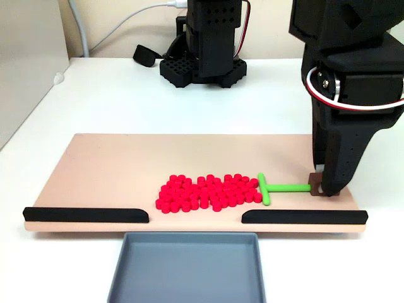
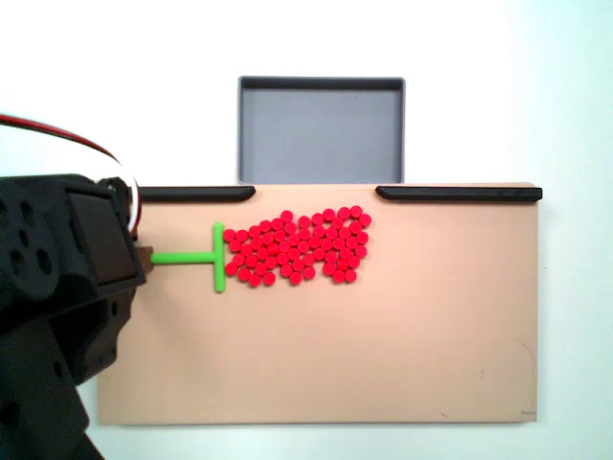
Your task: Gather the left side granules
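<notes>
- The gripper (image 1: 323, 188) stands low over the right end of the board in a fixed view, its tip down at a small brown block on the end of the green T-shaped stick (image 1: 278, 187); it looks closed on that block, though how the jaws stand is hard to make out.
- The stick lies flat on the pink board (image 1: 101, 164), its handle running toward the arm and its crossbar (image 1: 265, 189) turned square to the pile.
- The granules (image 1: 205, 192) form one flat red cluster in the middle of the board, just beside the crossbar and seemingly touching it at the near edge; in a fixed view from above the same cluster (image 2: 299, 246) sits just below the gap between the two black rails (image 2: 458, 193).
- The grey tray (image 2: 321, 84) waits past that gap, off the board's edge.
- Judged step: the sweep is in hand, with the pile already compact.
- Next move likely calls for keeping the crossbar flat on the board and pushing steadily, so pellets do not slip round its ends.
</notes>
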